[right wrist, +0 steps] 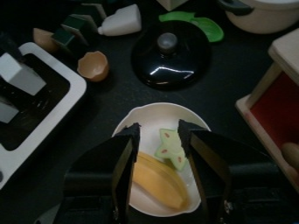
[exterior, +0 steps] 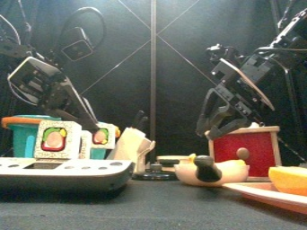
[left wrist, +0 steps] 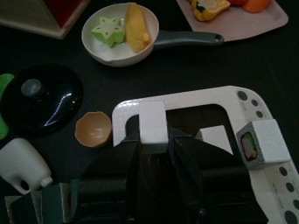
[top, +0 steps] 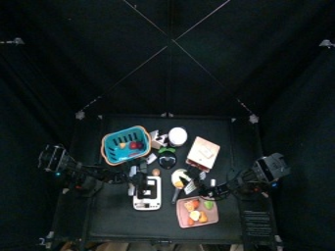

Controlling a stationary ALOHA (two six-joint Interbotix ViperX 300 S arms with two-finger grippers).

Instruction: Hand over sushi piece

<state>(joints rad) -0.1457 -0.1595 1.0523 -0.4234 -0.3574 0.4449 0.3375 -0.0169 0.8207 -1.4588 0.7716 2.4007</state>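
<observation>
Black curtains close in a small black desk (top: 112, 218) crowded with toy kitchenware. Take the flat white scale with a black platform (top: 147, 188) near the front edge as the marker.

Behind the scale and to its left stands a teal plastic basket (top: 124, 145). The front view shows white blocks with red-and-green faces (exterior: 54, 139) upright in front of it. These look like the sushi pieces, though I cannot be sure at this size, and the left claw is holding one of them.

Just right of the scale lies a small white pan with a grey handle (left wrist: 122, 37), holding a yellow banana (right wrist: 158, 179) and a pale green star-fruit slice (right wrist: 173, 150). The right claw (right wrist: 163, 131) hangs over this pan with its jaws spread wide, one on either side of the fruit.

Farther right of the scale, at the front, is a pink plate (top: 197, 222) carrying orange pieces. Behind the plate stands a wooden box with a red face (exterior: 246, 144).

The left claw (left wrist: 173, 140) hovers above the scale with a block between its jaws. Beside the scale lie a black domed lid with a knob (right wrist: 170, 52) and a small brown cup (left wrist: 93, 129).
</observation>
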